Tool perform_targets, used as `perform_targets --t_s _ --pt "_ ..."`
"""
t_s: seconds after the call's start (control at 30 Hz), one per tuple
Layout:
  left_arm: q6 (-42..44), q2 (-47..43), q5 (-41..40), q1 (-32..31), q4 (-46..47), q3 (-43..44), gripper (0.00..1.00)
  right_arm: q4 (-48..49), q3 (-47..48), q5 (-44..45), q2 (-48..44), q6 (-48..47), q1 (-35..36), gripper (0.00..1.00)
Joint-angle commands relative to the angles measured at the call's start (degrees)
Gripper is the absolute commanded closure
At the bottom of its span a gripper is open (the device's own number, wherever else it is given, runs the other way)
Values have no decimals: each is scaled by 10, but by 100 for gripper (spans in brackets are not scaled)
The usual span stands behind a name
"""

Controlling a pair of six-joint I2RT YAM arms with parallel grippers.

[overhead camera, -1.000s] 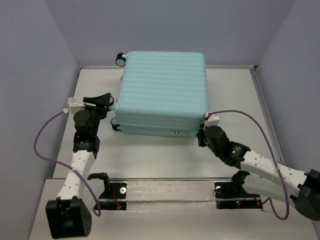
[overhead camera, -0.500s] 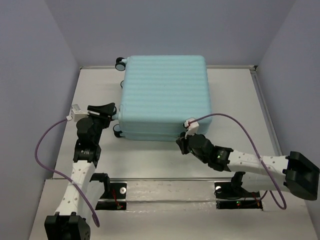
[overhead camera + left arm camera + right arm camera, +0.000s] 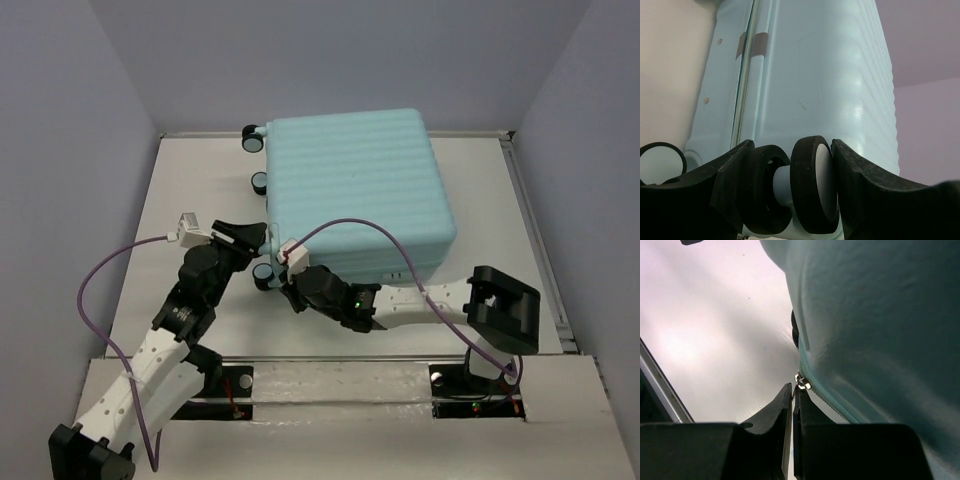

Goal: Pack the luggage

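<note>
The left arm [image 3: 150, 360] rises from its base and leans toward the near-left corner of the luggage [image 3: 360, 190], with the wrist bent so the left pincer [image 3: 791, 145] points at that corner. Its fingers stand apart on either side of a caster wheel [image 3: 812, 185]. The pads press on the wheel.

The right arm [image 3: 420, 300] is folded low, its elbow block raised off the luggage's near-right corner. Its forearm lies along the luggage's near side and reaches to the near-left corner. The right pincer [image 3: 792, 390] is closed, fingers together, with the zipper pull [image 3: 801, 382] at their tips. The two pincers sit just beside each other at that corner.
</note>
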Motion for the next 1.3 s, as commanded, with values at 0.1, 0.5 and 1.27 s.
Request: perform_targets --t_s 0.1,0.5,1.27 --pt "210 -2 125 -32 -41 45 94 115 -41 -131 -41 25 75 93" --pt "190 -31 70 -125 29 -18 94 69 -207 -110 -278 74 -46 93" --pt "262 320 -72 -387 72 315 89 -33 -326 48 -470 142 65 93"
